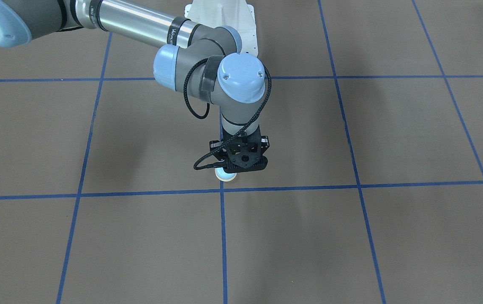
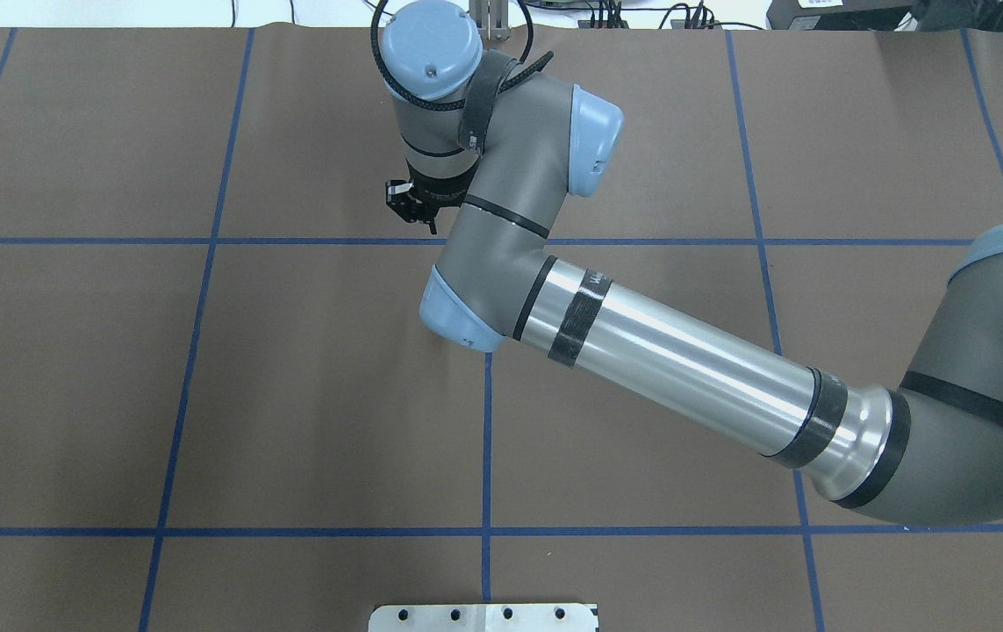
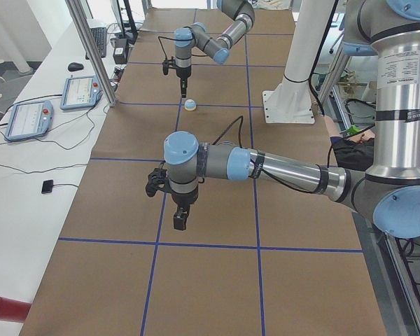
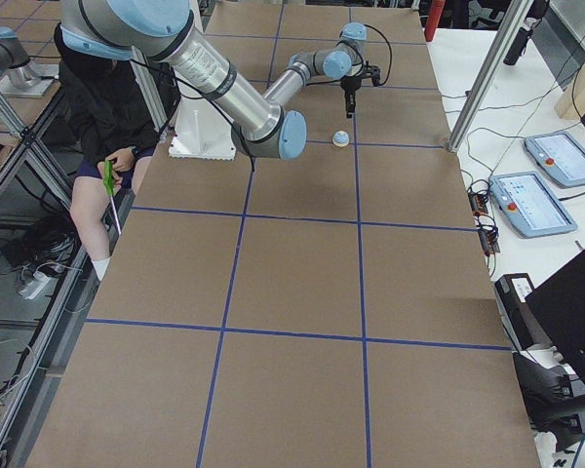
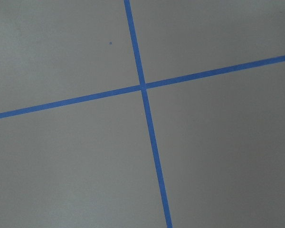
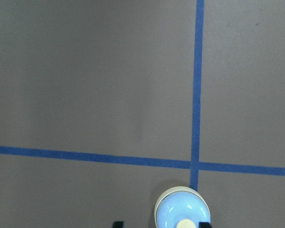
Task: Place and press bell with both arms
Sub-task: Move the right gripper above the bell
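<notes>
The light-blue bell (image 1: 226,176) with its cream button stands on the brown table by a crossing of blue tape lines. It also shows in the right wrist view (image 6: 182,213) and both side views (image 3: 190,105) (image 4: 341,138). My right gripper (image 1: 241,162) hangs straight down just above it, clear of it. Its fingertips (image 6: 117,223) stand apart on either side of the bell, but it is closing. The overhead view hides the bell under the right arm (image 2: 501,202). My left gripper (image 3: 179,222) hangs over bare table well away; I cannot tell its state.
The white pedestal (image 1: 224,17) (image 3: 287,91) stands behind the bell. Operator tablets (image 3: 80,91) (image 4: 556,156) and a metal frame post (image 3: 91,49) line the table's far side. A seated person (image 4: 107,117) is beside the pedestal. The left wrist view shows only a tape crossing (image 5: 142,86).
</notes>
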`<state>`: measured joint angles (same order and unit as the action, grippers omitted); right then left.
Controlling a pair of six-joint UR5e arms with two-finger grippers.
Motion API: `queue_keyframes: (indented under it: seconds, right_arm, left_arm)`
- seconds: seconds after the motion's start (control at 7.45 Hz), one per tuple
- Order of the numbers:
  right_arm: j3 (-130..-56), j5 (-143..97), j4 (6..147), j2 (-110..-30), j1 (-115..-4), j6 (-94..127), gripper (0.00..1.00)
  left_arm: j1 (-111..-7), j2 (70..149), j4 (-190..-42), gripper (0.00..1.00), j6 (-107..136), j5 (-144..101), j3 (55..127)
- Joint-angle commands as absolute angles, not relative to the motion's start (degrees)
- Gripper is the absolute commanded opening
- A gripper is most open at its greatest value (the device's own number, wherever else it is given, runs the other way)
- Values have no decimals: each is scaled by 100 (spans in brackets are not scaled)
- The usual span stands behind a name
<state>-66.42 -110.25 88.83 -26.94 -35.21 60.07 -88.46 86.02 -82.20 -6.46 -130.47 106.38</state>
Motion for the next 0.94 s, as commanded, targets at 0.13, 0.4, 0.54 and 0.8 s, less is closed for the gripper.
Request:
queue_keyframes:
  seconds: [0.13, 0.4, 0.54, 0.8]
  right_arm:
    - [-6636, -10907, 8276, -3101, -3428, 5968, 0]
    - [-6636, -10907, 8174, -3138, -3437, 5968, 0]
    - [-6627, -10907, 8183, -3155, -3437, 5968, 0]
    - [-6609, -10916, 8200, -3208, -3410, 5959, 0]
  left_arm:
    - [-8851, 8587, -8227, 100, -624, -13052, 10644]
    - [-8851, 8587, -8227, 100, -624, -13052, 10644]
    - [-8851, 8587, -8227, 100, -615, -13052, 10644]
    - [-8851, 8587, -8227, 100, -615, -13052, 10644]
